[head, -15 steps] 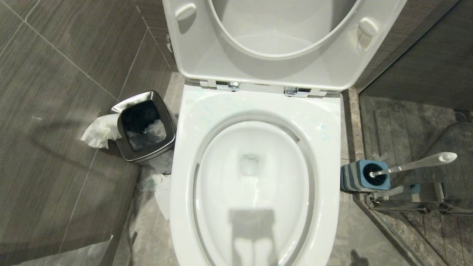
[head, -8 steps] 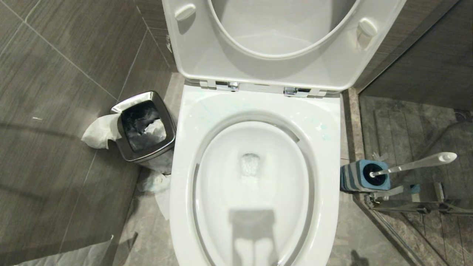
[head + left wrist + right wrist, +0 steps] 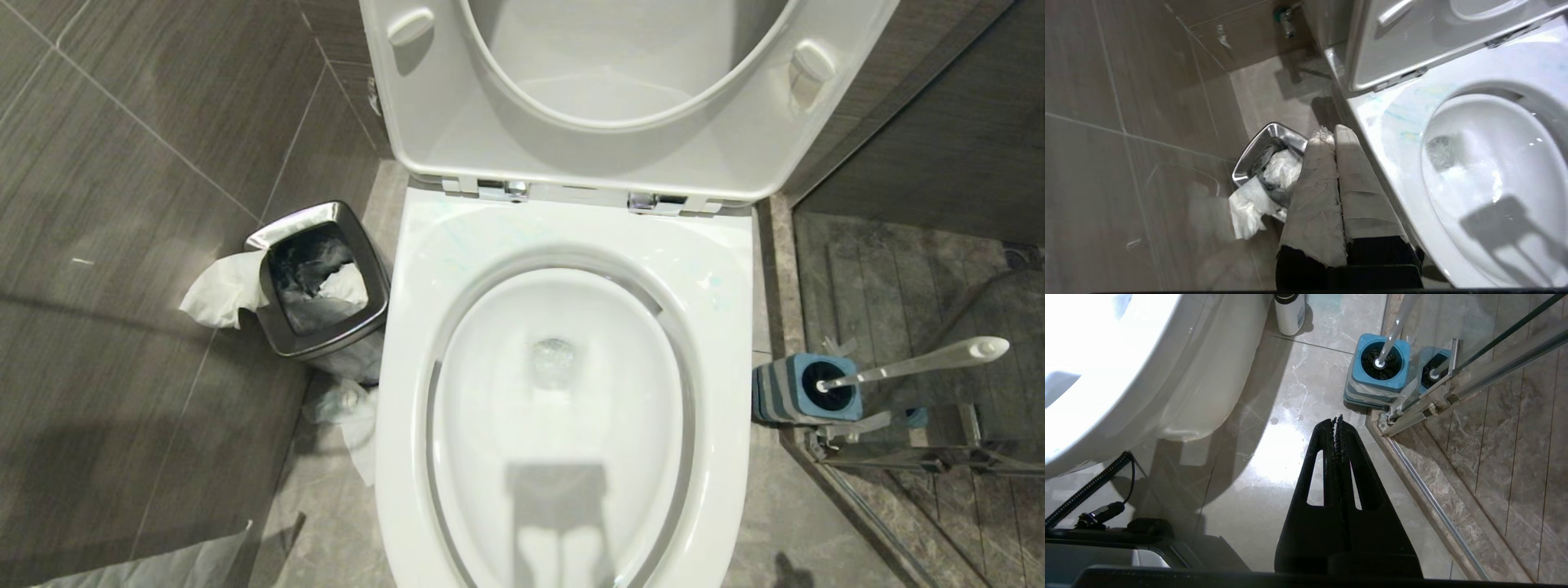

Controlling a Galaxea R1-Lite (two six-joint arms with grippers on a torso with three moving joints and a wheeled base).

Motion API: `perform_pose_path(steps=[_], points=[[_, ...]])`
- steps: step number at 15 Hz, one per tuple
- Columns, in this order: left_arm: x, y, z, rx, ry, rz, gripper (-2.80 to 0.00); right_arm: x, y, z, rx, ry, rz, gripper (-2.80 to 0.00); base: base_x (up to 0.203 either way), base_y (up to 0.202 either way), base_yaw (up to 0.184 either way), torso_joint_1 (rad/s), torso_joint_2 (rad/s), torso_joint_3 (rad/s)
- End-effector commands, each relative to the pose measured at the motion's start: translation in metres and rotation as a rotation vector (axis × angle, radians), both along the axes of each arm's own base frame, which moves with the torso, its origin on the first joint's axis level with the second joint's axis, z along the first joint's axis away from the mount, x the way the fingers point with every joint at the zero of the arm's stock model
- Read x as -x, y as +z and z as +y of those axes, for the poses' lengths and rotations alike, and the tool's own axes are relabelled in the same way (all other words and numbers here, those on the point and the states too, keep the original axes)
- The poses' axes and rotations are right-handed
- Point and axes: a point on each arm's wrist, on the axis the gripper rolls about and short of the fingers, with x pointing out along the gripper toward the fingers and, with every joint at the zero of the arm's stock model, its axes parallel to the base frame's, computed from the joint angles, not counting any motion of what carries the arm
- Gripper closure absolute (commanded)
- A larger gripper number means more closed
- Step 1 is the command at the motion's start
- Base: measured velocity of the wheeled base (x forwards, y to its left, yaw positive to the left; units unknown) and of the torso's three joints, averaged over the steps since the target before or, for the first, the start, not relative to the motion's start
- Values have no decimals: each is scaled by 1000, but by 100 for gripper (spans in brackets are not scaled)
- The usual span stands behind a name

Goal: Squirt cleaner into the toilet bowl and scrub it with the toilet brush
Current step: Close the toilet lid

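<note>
both grippers absent from head view; left gripper (image 3: 1334, 132), right gripper (image 3: 1338, 421) fingers pressed together.

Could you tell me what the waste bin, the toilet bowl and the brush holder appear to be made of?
Waste bin: polished metal, probably steel; its rim mirrors the room. Toilet bowl: glossy white glazed ceramic, judging by its sharp highlights. Brush holder: apparently matte plastic, ribbed in blue and grey, with no shine.

no readable text, labels or signs
</note>
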Motion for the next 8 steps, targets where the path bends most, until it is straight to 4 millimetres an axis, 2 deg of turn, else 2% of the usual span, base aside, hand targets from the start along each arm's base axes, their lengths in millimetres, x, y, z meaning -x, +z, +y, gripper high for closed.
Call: perform_pose_path(steps=[1, 5, 8], points=[[-3, -3, -5, 47, -106, 44, 0, 0, 0, 0, 0, 1, 0, 0, 0, 0, 0, 0, 0, 0], [-6, -10, -15, 252, -400, 226, 0, 0, 0, 0, 0, 1, 0, 0, 0, 0, 0, 0, 0, 0], [-7, -11, -11, 360, -439, 305, 0, 0, 0, 0, 0, 1, 0, 0, 0, 0, 0, 0, 0, 0]])
